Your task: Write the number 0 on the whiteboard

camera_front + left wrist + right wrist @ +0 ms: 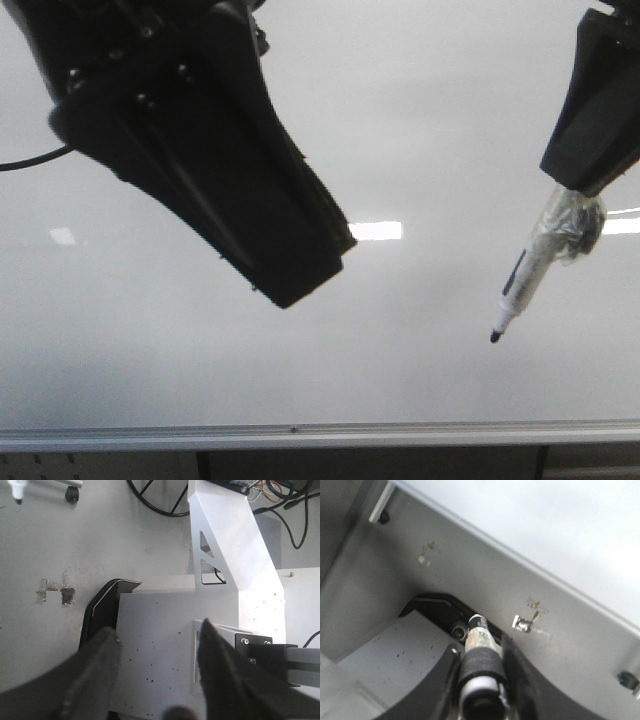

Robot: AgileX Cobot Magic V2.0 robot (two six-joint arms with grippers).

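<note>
The right gripper is closed around a marker, whose upper barrel is wrapped in clear tape or film where the fingers clamp it. The marker slants down and to the left in the front view, its black tip pointing at the whiteboard; whether the tip actually touches the glossy surface cannot be told, since the tip seems to float just off it. In the right wrist view the same marker sits pinched between the two dark fingers, its black cap end nearest the camera. The left gripper hangs large and dark across the upper left of the front view, well apart from the marker; in the left wrist view its fingers stand spread with a clear gap between them and nothing held. The whiteboard fills the front view, pale grey and shiny, with bright rectangular light reflections near its middle and a silver frame strip along its lower edge. No drawn loop for the number 0 shows on the board's visible part, though the left gripper's bulk hides a good share of the upper left. A thin black cable runs in from the left edge behind that gripper.
</note>
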